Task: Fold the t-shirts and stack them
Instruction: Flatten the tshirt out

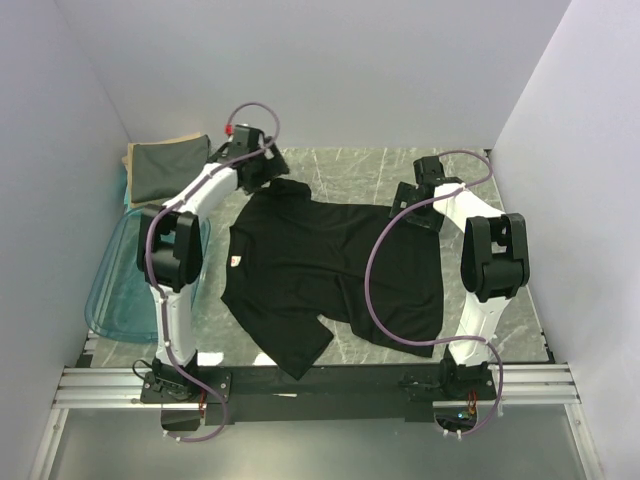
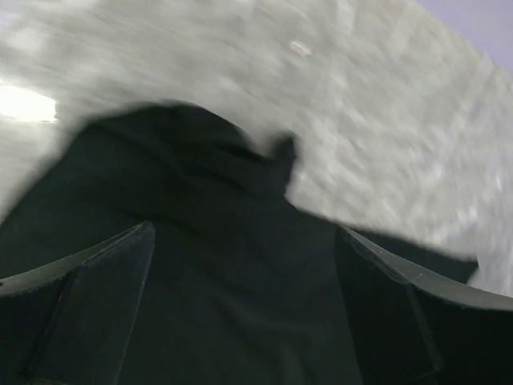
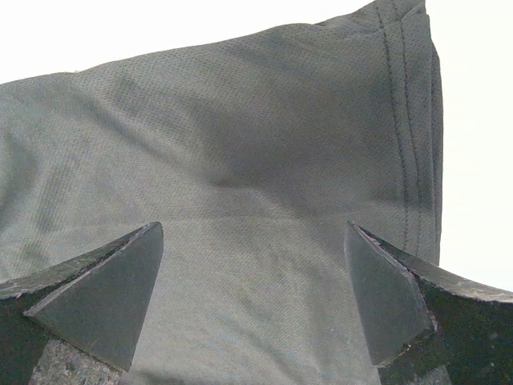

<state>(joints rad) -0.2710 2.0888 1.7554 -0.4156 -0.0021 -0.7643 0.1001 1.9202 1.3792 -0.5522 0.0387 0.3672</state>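
Observation:
A plain black t-shirt (image 1: 330, 270) lies spread flat on the marbled table, neck to the left. My left gripper (image 1: 262, 172) hovers open over its far left sleeve; the left wrist view shows the black cloth (image 2: 200, 241) between the spread fingers, blurred. My right gripper (image 1: 412, 198) hovers open over the far right hem corner; the right wrist view shows plain cloth between the spread fingers, the stitched hem off to the right. A folded dark grey-green shirt (image 1: 165, 168) lies on a beige one (image 1: 185, 139) at the far left corner.
A clear blue plastic tub (image 1: 125, 285) sits at the left edge beside the left arm. White walls close in the table on the left, back and right. A purple cable (image 1: 375, 290) loops over the shirt from the right arm.

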